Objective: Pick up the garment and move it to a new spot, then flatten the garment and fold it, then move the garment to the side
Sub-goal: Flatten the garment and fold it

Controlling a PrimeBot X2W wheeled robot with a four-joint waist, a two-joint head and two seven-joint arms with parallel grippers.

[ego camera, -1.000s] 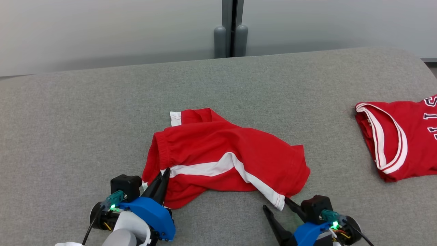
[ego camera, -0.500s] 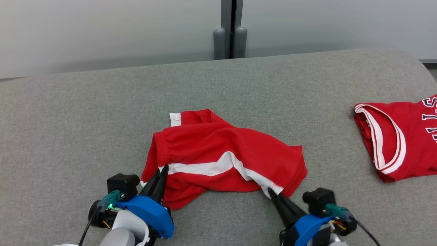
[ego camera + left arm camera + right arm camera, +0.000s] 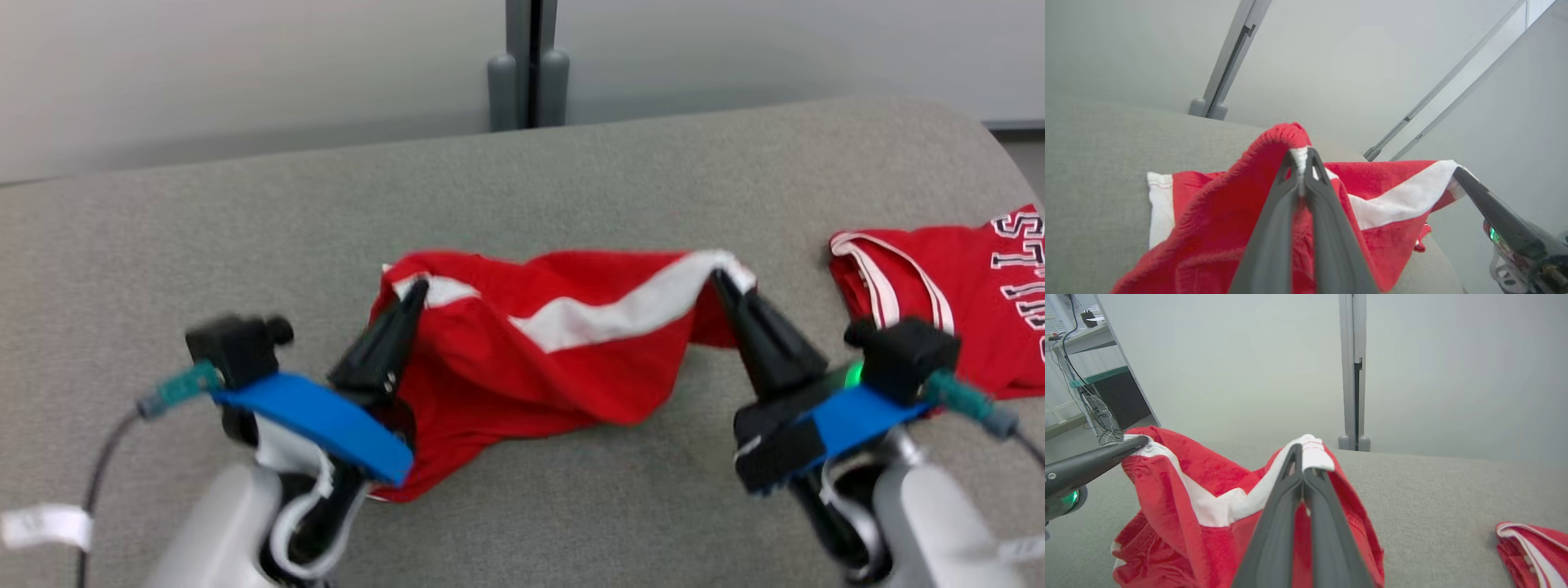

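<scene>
Red jersey [image 3: 971,327] lies near garment [image 3: 531,376], right side

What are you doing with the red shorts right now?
Left gripper shut on shorts. Right gripper too. Shorts partly raised. Jersey aside, not blocking.

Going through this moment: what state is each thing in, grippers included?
left gripper: shut on the shorts, at a white-trimmed edge.
right gripper: shut on the shorts, at the end of the white stripe.
shorts: rumpled, raised at both pinched ends, sagging between them.
jersey: lying folded on the grey surface, touched by neither gripper.
</scene>
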